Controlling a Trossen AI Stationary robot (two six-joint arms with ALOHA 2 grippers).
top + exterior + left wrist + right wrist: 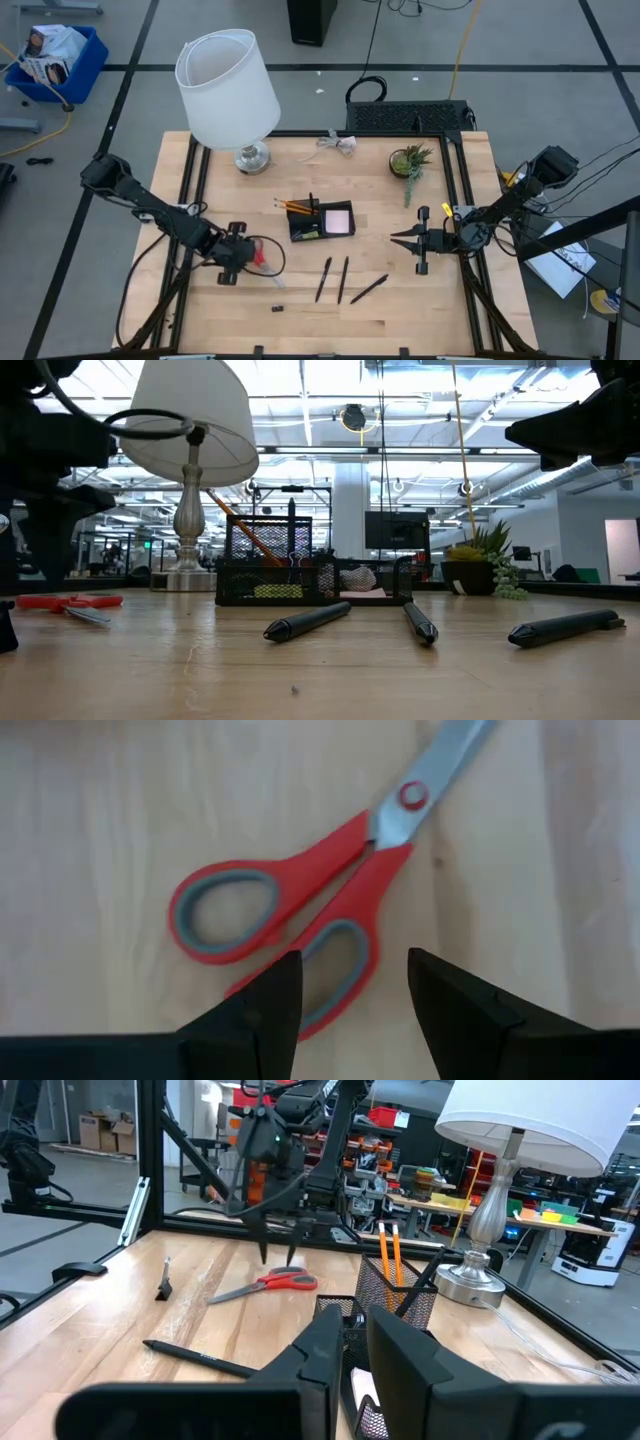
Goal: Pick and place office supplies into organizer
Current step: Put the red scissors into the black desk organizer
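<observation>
- Hovering over the red-handled steel scissors (pixel 330 910), the left pincer (pixel 350 1010) hangs with its dark fingers parted and nothing between them; in the left wrist view one grey-lined handle loop sits in the gap just beyond the fingertips.
- The scissors lie flat on the pale wooden tabletop (pixel 400 310) at its left side, handles toward the left pincer (pixel 236 253) and blades pointing away, so the long axis runs roughly in line with that arm's reach. The left arm is plainly the nearer one.
- The low black mesh organizer (pixel 320 222) stands near the middle of the tabletop, well apart from the scissors and to their right in the high view; it already carries thin orange pencils (pixel 295 207) and a square pink sticky-note pad (pixel 338 219).
- Three slim black pens (pixel 345 281) lie loose in front of the organizer, and a tiny dark bit (pixel 279 308) lies nearer the front edge.
- The right pincer (pixel 412 238) waits right of the organizer, fingers drawn nearly together, gripping nothing.
- No brand, label or legible writing shows on the supplies.
</observation>
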